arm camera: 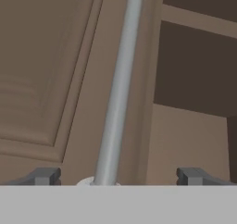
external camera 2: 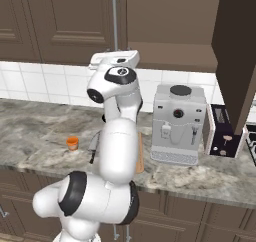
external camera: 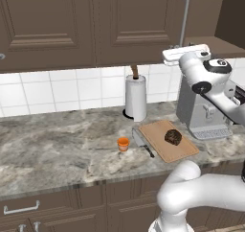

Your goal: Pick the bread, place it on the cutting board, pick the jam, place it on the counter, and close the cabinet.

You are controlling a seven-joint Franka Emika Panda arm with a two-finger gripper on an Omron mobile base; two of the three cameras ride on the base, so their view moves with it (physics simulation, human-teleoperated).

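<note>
The dark brown bread [external camera: 173,137] lies on the light wooden cutting board [external camera: 162,147], to the right of the paper towel roll. The small orange jam [external camera: 123,144] [external camera 2: 73,143] stands on the marbled counter [external camera: 57,145], left of the board. My gripper [arm camera: 119,176] is raised to the upper cabinet [external camera: 129,25] and open. Its fingertips [arm camera: 44,176] sit wide apart on either side of the lower end of a silver bar handle [arm camera: 118,93] [external camera: 183,20]. Right of that handle the cabinet stands open, showing a dark shelf [arm camera: 199,61]. Its door [external camera 2: 237,51] is swung out at the right.
A paper towel roll [external camera: 136,98] stands behind the board. A knife [external camera: 142,143] lies at the board's left edge. A grey coffee machine [external camera 2: 179,123] sits under the open cabinet, with a dark packaged box to its right. Drawers run below the counter.
</note>
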